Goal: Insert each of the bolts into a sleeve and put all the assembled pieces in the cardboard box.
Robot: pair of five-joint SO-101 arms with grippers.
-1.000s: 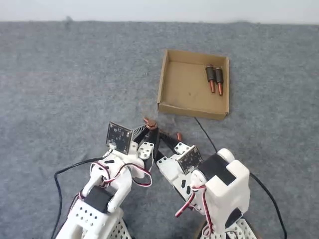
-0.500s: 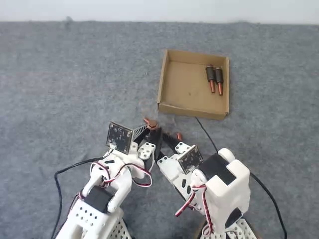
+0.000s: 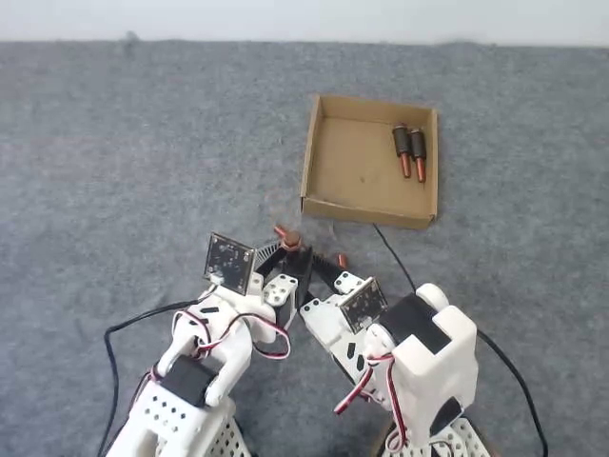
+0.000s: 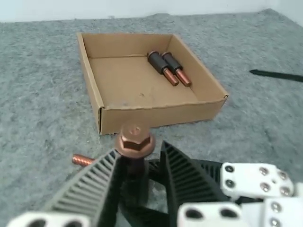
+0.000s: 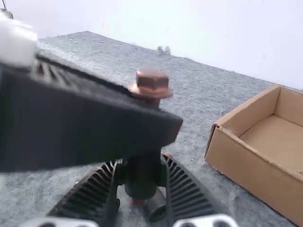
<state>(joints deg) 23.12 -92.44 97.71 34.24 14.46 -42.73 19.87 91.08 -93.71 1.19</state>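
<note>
Alignment first: left tool (image 4: 139, 158) has let go of the bolt (image 4: 136, 139), right tool (image 5: 140, 165) clamps the sleeve (image 5: 142, 182); I'd press straight down.

We see a copper hex-head bolt (image 4: 136, 141) upright in a black sleeve (image 5: 142, 178); two assembled pieces (image 3: 410, 148) lie side by side in the open cardboard box (image 3: 366, 211).

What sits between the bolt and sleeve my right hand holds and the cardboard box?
Nothing visible. Bare grey carpet runs from the copper hex-head bolt and black sleeve, in the right hand, to the open brown cardboard box. A loose copper bolt lies off to one side.
</note>
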